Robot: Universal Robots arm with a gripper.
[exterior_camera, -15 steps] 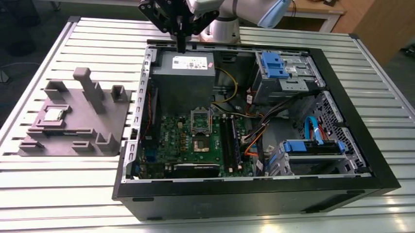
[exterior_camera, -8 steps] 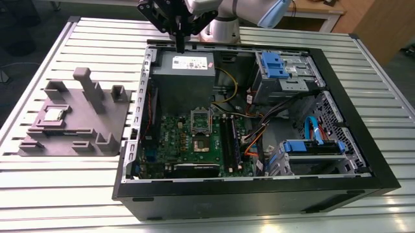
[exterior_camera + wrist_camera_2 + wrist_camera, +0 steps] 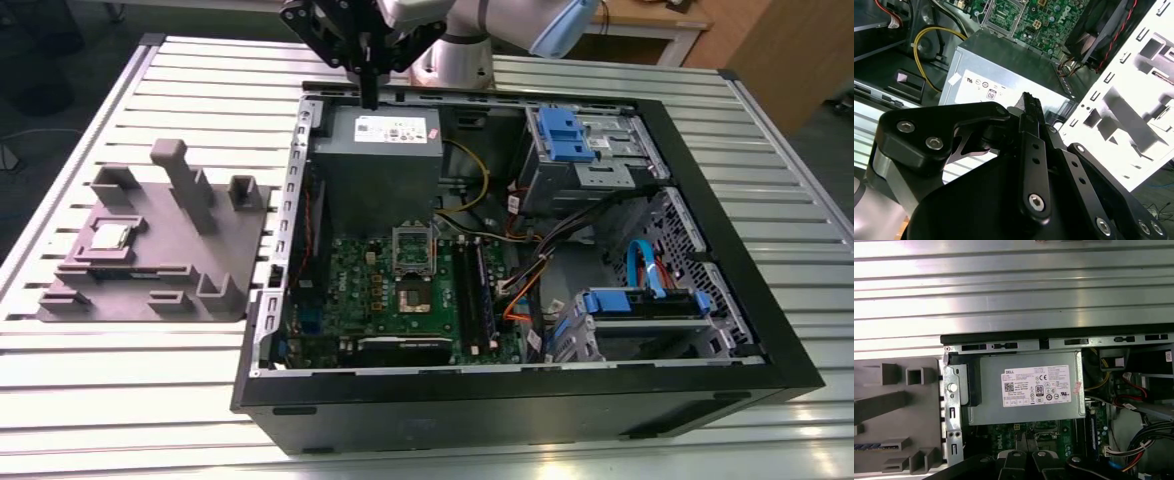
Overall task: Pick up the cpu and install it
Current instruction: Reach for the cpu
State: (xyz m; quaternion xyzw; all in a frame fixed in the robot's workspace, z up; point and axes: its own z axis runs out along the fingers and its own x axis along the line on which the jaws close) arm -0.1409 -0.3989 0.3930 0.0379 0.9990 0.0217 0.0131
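- We saw the gripper (image 3: 367, 98) clenched on nothing, hanging above the power supply (image 3: 378, 150)
- The cpu (image 3: 110, 236) lay on the grey fixture (image 3: 200, 270), well apart

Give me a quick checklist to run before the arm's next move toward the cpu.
1. Cpu resting on the grey holder, nothing covering it: ok.
2. Gripper empty: ok.
3. Gripper open for a pick: not ok, it is shut.
4. Gripper above the cpu: not ok, it hangs over the power supply.
5. Socket bracket lifted: looks ok.
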